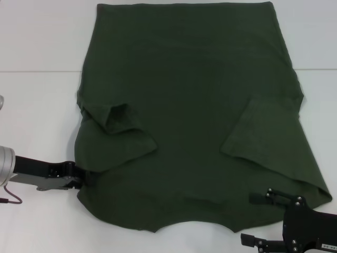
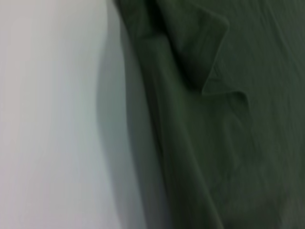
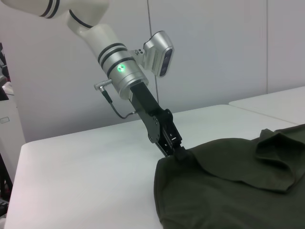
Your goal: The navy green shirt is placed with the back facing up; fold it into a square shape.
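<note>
Shirt (image 1: 195, 110) flat on the desk (image 1: 37, 95), sleeves folded in, collar end nearest the robot.
Left gripper (image 1: 84, 173) is closing on the near left edge. Right gripper (image 1: 260, 219) stands open at the near right corner, holding nothing. Long axis runs away from both, so the fold goes forward.

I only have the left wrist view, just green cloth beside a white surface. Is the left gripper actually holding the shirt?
Observer: Not yet, the left gripper is still closing on the left edge of the dark olive-green short-sleeved T-shirt.
Operator: And the right gripper?
Observer: The right gripper is open at the shirt's near right corner.
Operator: How is the shirt lying?
Observer: Spread flat, both sleeves folded in over it.
</note>
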You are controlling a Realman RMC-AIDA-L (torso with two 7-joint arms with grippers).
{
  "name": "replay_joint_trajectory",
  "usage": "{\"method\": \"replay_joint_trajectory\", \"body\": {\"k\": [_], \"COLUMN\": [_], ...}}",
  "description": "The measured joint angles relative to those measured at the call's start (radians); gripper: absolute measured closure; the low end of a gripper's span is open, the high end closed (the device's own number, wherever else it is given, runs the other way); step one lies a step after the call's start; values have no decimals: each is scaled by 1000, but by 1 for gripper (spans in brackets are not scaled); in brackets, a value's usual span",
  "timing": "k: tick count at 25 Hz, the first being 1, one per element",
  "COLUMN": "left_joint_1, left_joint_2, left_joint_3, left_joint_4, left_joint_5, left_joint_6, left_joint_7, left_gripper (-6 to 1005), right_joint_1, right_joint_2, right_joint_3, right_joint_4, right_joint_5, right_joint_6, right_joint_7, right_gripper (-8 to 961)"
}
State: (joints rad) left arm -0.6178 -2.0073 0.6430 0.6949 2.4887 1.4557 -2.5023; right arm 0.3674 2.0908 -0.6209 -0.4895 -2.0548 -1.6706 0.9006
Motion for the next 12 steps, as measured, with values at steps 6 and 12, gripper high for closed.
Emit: {"method": "replay_joint_trajectory", "body": {"k": [6,12], "left_joint_1": [1,1], "left_joint_2": [-1,-1], "left_joint_3": [5,9], "left_joint_4": [0,-2], "left_joint_5": [0,-2], "left_joint_6": [-10,-11], "left_joint_7": [3,5], "left_gripper": [650,863], "right_joint_1": [2,2], "right_joint_2": [-3,-2], "right_joint_3": [0,24], "right_joint_4": [-1,-3], "right_joint_5": [1,1], "right_joint_6": [0,0], "right_joint_7": [5,29], "right_gripper": [36,36]}}
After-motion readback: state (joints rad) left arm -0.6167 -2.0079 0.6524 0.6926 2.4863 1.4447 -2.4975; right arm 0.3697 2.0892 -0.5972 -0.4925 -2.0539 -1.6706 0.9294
